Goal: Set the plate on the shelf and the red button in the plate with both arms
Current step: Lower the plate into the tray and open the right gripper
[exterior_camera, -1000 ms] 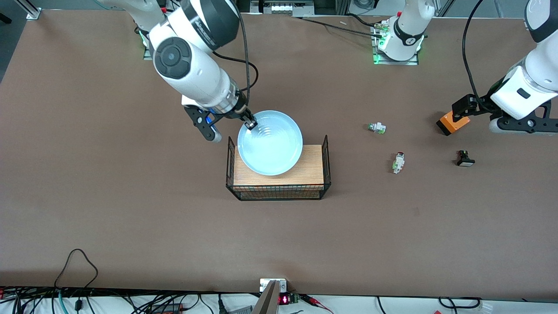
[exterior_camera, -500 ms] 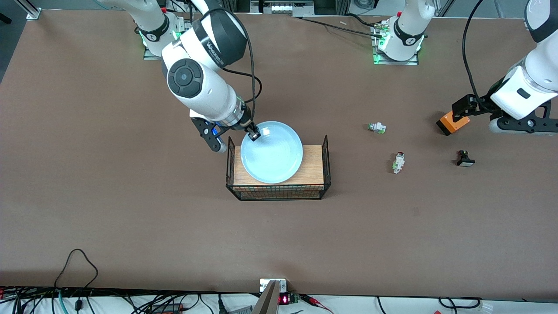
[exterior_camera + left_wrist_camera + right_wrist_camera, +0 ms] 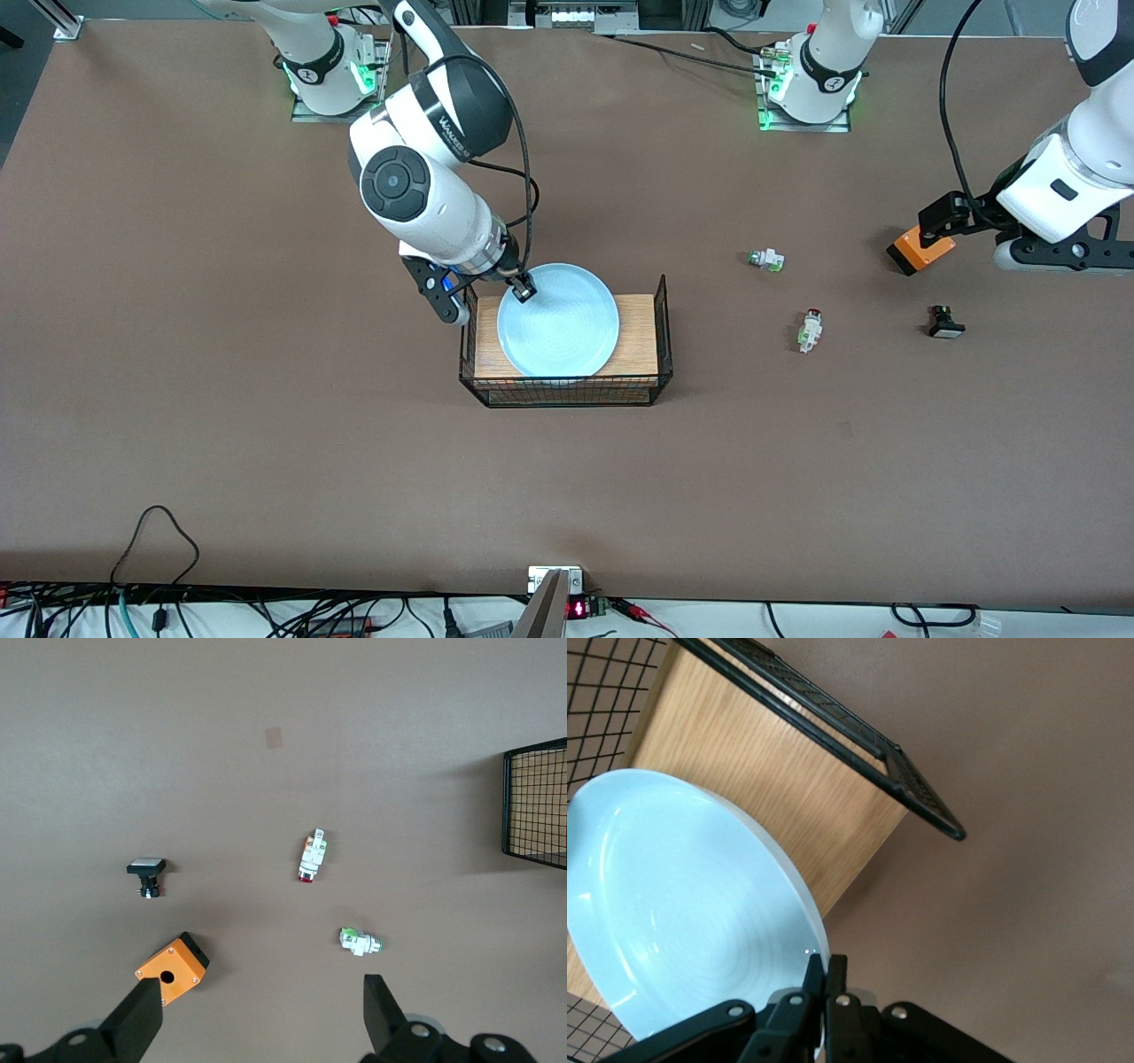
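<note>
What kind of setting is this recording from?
Most likely a robotics lab bench: a brown-covered table with two arms bolted along one edge, cables and electronics along the other. The right pincer grips a light-blue plate over a wire-sided wooden tray.

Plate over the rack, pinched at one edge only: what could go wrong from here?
1. The right hand pinches the plate by the rim alone, so it may tilt or slip on release.
2. The plate takes up much of the wooden board between the wire sides; it could catch on them.
3. The red button lies beside a similar green button; the waiting left hand could pick the wrong one.
</note>
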Action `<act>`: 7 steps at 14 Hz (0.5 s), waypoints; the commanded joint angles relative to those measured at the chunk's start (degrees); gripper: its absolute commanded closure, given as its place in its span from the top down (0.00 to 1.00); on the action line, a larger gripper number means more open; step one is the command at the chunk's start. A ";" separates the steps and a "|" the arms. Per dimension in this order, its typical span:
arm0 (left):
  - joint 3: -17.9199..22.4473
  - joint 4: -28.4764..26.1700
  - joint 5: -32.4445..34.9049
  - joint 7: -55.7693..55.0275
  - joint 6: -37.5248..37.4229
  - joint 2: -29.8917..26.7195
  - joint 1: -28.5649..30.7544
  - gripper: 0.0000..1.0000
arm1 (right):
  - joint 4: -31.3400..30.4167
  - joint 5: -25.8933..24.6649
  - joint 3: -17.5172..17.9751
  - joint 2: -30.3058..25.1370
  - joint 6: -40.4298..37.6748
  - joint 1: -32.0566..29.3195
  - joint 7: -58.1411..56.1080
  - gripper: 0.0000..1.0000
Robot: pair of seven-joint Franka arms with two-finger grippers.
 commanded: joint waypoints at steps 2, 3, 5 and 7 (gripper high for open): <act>-0.36 0.48 0.00 1.26 -0.79 -0.16 0.54 1.00 | 1.15 0.84 -0.83 1.79 2.05 -0.24 0.42 0.51; -0.36 0.48 0.00 1.26 -0.79 -0.16 0.54 1.00 | 0.89 0.23 -0.83 1.79 1.79 -0.16 -0.19 1.00; -0.36 0.48 0.00 1.26 -0.79 -0.16 0.54 1.00 | 0.89 -0.47 -0.92 1.53 1.70 0.46 0.07 1.00; -0.36 0.48 0.00 1.26 -0.79 -0.16 0.54 1.00 | 0.98 -0.65 -1.01 0.92 1.52 0.29 -0.20 1.00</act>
